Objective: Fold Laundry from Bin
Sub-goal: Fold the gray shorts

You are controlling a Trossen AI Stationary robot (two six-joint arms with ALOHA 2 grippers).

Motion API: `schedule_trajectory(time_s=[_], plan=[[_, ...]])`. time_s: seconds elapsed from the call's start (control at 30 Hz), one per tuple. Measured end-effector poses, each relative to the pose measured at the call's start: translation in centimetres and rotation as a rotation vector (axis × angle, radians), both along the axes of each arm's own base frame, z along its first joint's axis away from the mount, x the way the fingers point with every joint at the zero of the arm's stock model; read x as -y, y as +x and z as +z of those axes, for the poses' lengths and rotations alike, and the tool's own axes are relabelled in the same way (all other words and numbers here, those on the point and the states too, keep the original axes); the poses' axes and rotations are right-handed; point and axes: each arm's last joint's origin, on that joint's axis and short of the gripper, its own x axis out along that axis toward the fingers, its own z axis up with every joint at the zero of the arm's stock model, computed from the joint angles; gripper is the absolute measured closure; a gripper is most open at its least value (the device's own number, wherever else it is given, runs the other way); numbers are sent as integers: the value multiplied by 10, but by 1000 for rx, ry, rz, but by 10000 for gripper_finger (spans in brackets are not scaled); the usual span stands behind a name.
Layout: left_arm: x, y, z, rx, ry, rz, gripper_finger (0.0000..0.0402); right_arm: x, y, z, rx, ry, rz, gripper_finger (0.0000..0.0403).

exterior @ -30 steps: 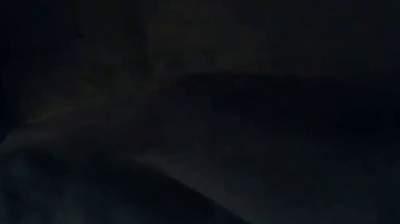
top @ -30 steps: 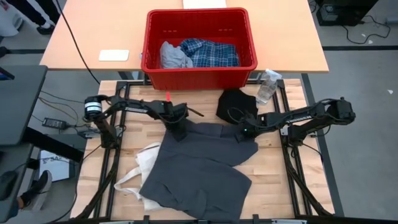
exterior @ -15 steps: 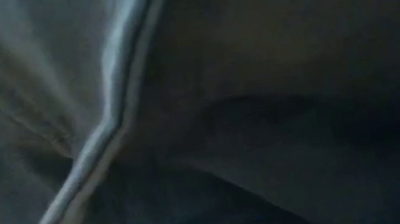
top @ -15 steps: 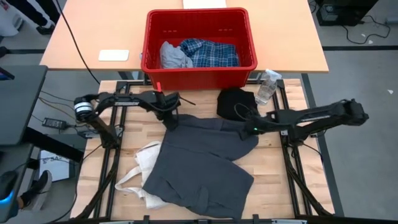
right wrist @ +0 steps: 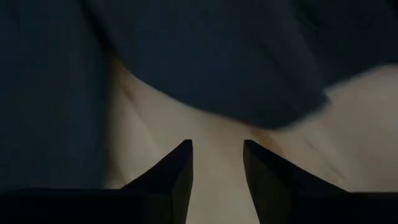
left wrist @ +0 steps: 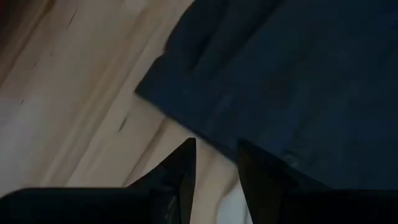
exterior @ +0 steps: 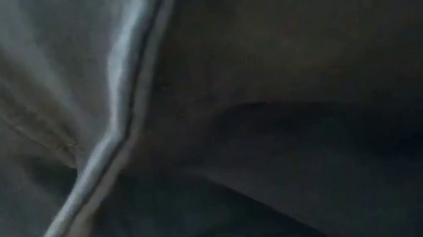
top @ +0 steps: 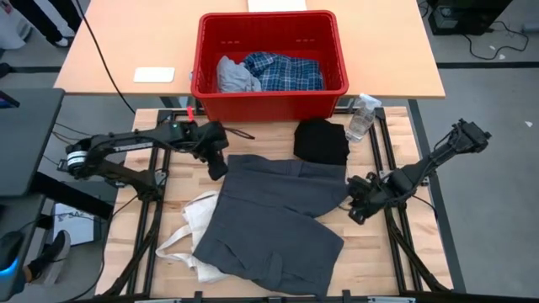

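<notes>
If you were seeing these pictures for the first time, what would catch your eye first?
The red bin at the table's far edge, holding a plaid shirt and a light grey piece. Then the dark grey garment spread mid-table over a cream tote bag, with the left gripper and right gripper open at its sides, holding nothing.

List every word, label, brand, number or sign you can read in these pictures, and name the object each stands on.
None can be read.
Water bottle: any label is too small to make out.
White pad on the far table: no readable print.
Red bin and dark grey garment: no lettering visible.
</notes>
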Motion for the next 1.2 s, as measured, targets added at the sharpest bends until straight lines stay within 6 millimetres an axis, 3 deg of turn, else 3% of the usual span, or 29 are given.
schedule_trajectory(time_s=[0.17,0.27,0.43,0.63,0.77,0.93,1.07,1.2], plan=[[17,-3,10,54,4,-46,281,1,-9,-12,-89,-169,4,229],[26,-1,12,73,-10,-65,281,5,-16,-33,-100,-179,-50,207],[36,9,16,165,-12,-89,281,5,-16,-61,97,-139,8,186],[37,12,18,207,-28,-54,281,11,-22,-74,133,-200,64,191],[37,12,18,211,-42,-27,281,4,-15,-69,202,-137,221,236],[37,13,19,222,-49,-11,281,5,-7,-65,256,-111,283,377],[37,15,20,247,-59,17,281,10,-4,-64,248,-78,244,391],[37,15,20,255,-75,45,281,15,2,-47,202,140,201,396]])
